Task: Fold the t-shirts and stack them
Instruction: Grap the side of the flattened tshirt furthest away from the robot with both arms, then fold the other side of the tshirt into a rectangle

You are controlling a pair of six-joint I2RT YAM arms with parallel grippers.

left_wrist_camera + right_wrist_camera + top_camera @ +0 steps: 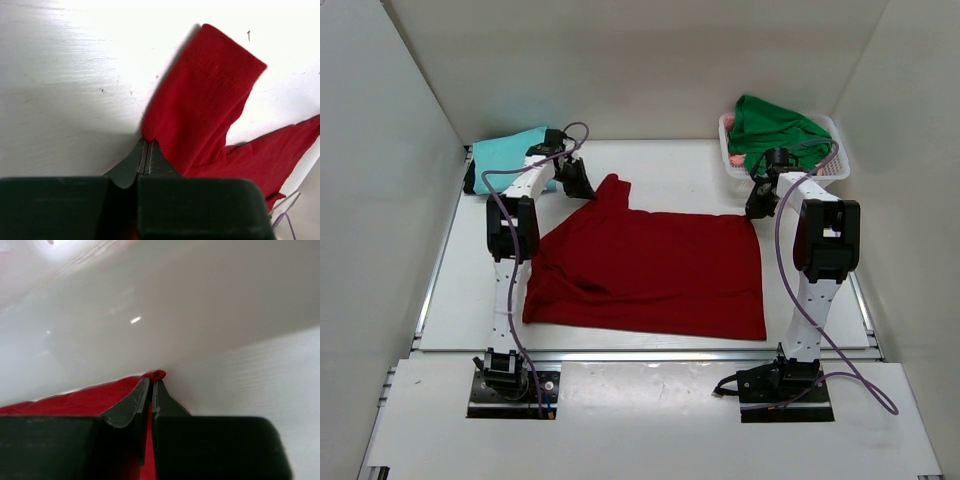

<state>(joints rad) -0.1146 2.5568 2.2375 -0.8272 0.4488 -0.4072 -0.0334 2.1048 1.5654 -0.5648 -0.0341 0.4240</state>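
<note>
The dark red t-shirt (650, 270) lies spread flat across the middle of the table, one sleeve pointing to the back. My left gripper (582, 186) is at that sleeve. In the left wrist view its jaws (147, 142) are shut on the edge of the red cloth (210, 110). My right gripper (756, 212) is at the shirt's far right corner. It is shut (151, 382) on a pinch of red cloth (75, 400) that pokes out past the tips. The light teal t-shirt (510, 152) lies folded at the back left. The bright green t-shirt (775, 128) lies heaped in the basket.
A white lattice basket (832, 166) stands at the back right, close behind the right gripper. White walls enclose the table on the left, back and right. The teal shirt lies just behind the left arm's wrist.
</note>
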